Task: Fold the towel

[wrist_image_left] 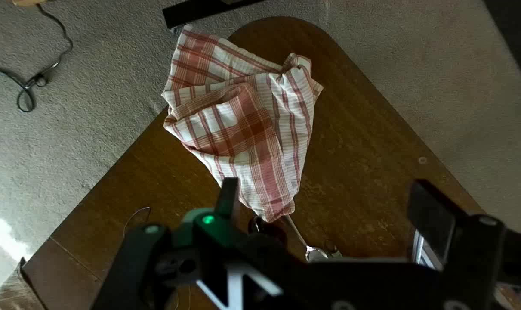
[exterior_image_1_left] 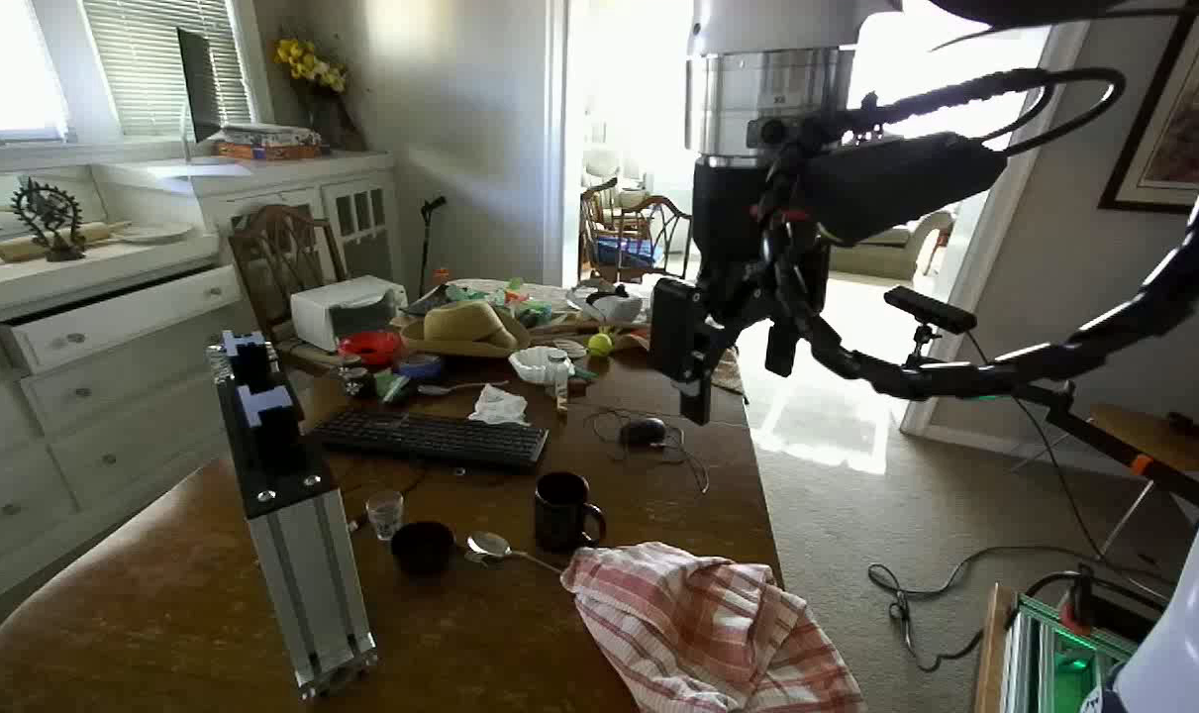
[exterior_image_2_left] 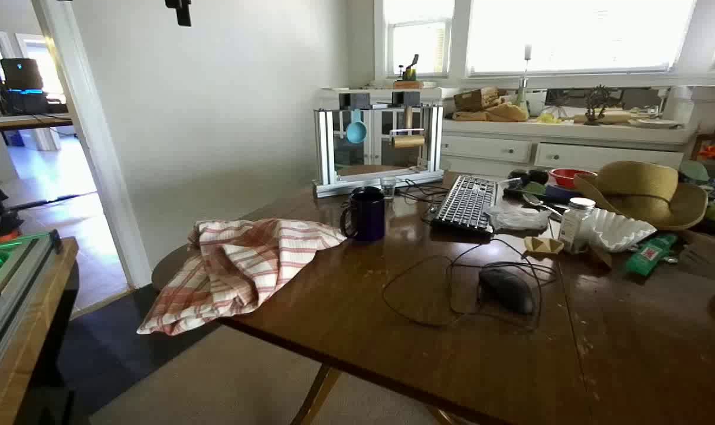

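One crumpled, checked dish towel (wrist_image_left: 243, 125) hangs partly off the table (wrist_image_left: 355, 159) near its rounded corner, so an outward tug could drop it. The tool (wrist_image_left: 325, 193) is spread wide, empty.

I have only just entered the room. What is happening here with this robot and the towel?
The job is to fold the red-and-white towel, but at this moment the robot's open gripper hangs above the table and holds nothing. The towel lies rumpled, partly doubled over itself, with one part reaching past the table's edge. It is not neatly folded yet. A dark mug stands close by.
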Controlling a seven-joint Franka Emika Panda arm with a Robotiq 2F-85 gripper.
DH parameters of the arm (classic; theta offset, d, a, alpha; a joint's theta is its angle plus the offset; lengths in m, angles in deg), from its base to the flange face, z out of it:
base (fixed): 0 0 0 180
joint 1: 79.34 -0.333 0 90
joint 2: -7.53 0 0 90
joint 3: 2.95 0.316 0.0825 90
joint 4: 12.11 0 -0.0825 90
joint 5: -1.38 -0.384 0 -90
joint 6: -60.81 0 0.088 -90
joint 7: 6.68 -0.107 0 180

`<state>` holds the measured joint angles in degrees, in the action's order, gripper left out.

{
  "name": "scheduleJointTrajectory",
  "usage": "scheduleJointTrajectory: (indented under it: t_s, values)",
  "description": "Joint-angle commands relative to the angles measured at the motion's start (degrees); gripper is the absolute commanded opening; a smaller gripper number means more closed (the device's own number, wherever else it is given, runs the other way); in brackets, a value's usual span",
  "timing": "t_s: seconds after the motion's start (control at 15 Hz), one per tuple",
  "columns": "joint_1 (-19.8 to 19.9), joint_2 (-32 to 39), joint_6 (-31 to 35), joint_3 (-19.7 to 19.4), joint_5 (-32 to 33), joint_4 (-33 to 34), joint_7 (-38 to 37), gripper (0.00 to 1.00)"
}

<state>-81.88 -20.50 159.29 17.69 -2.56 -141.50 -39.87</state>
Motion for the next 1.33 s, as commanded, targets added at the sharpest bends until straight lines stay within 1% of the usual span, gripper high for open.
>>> scheduleJointTrajectory:
  t_s: [0.0, 0.2, 0.33, 0.4, 0.47, 0.8, 0.93, 1.0, 1.07, 1.13, 1.27]
  values:
    - [-1.4, 0.3, -0.1, -1.2, 0.6, 0.1, -0.6, 1.0]
    - [-1.4, 0.3, -0.1, -1.2, 0.6, 0.1, -0.6, 1.0]
    - [-1.6, 1.9, 1.1, -3.3, -0.6, -0.3, 3.3, 1.0]
    - [-1.9, 2.6, 1.8, -5.0, -1.6, -0.6, 6.8, 1.0]
    - [-2.2, 3.7, 2.4, -7.1, -2.6, -0.8, 11.8, 1.0]
    - [-1.3, 11.0, 8.3, -16.9, -5.5, -1.7, 32.1, 1.0]
    - [-1.2, 14.5, 9.8, -19.7, -7.2, -1.3, 39.8, 1.0]
    - [-1.0, 16.3, 10.1, -20.7, -7.7, -0.9, 42.5, 1.0]
    - [-0.5, 18.3, 10.3, -21.6, -8.3, -0.8, 44.3, 1.0]
    - [-0.5, 14.7, 9.1, -20.2, -6.0, -1.4, 39.9, 1.0]
    - [-0.1, 16.3, 9.3, -20.6, -6.1, -1.2, 40.7, 1.0]
